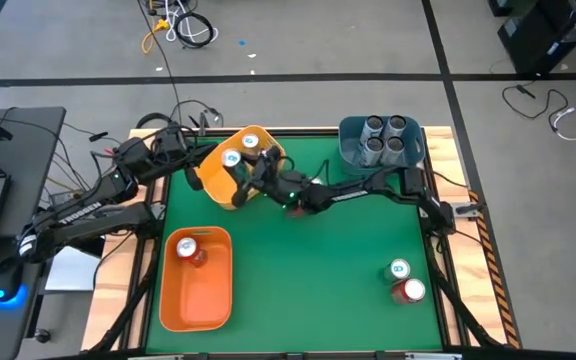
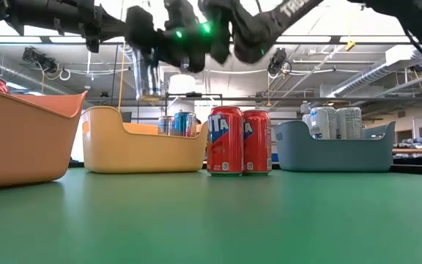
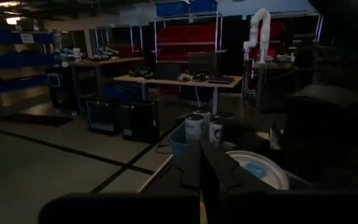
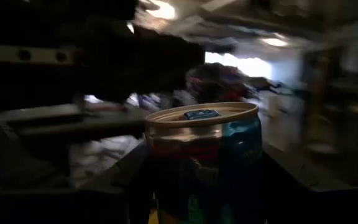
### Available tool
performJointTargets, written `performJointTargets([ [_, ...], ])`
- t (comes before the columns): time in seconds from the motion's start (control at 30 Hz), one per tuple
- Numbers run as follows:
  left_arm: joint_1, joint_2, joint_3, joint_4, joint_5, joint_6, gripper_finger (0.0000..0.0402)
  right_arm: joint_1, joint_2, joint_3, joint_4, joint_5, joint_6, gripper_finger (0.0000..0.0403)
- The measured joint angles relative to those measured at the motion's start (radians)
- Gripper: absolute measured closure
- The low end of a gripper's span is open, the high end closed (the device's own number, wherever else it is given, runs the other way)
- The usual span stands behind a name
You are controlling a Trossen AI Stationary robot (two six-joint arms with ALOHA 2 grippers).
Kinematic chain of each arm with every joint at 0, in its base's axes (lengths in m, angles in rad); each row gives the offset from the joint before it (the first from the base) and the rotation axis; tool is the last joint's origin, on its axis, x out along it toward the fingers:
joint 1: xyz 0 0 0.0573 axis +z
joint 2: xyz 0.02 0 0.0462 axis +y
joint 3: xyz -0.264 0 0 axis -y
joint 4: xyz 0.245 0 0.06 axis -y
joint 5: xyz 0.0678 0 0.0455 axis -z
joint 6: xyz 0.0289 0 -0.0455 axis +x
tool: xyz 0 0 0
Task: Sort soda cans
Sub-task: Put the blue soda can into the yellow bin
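Orange bin (image 1: 198, 300) at the worktop's (image 1: 308, 280) near left, one red can (image 1: 190, 250) standing in its far end. Yellow bin (image 1: 213, 178) farther back, holding a teal-topped can (image 1: 232, 158) and at least one more, seen as two cans inside it in the low view. Left gripper (image 1: 240, 178) reached in over that bin from the left; fingers together. Right gripper (image 1: 260, 172) stretched across from the right, over the same bin, clamped on a blue-and-red can (image 4: 204, 155) with a silver top, carried clear of the worktop. That held can (image 2: 149, 77) hanging above the yellow bin's rim in the low view. Blue bin (image 1: 353, 152) at far right, four silver cans (image 1: 385, 135) standing upright inside. Near right corner: a teal-topped can (image 1: 399, 269) and a red can (image 1: 409, 291) standing touching or just beside each other, not yet in any bin.

Judged well past halfway: three bins already stocked, one can in transit and likely bound for the yellow bin, two cans left on the worktop to sort.
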Motion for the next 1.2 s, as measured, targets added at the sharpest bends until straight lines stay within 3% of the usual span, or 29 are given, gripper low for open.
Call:
performJointTargets([
  [0.13, 0.0, 0.0, 0.0, 0.017, -0.003, 0.005, 0.0402, 0.04, 0.038, 0.112, -0.057, 0.134, 0.024, 0.0188],
  [0.57, 0.0, 0.0, 0.0, 0.024, -0.002, 0.014, 0.0402, -0.009, 0.38, 0.505, -0.001, 0.184, -0.009, 0.0188],
  [0.77, 0.0, -0.001, 0.075, -0.079, 0.0, 0.045, 0.0402, -0.03, 0.477, 0.67, -0.013, 0.169, -0.046, 0.0188],
  [1.2, -0.001, 0.0, 0.133, -0.187, 0.002, 0.069, 0.0402, -0.093, 0.494, 0.664, -0.105, 0.189, 0.035, 0.0188],
])
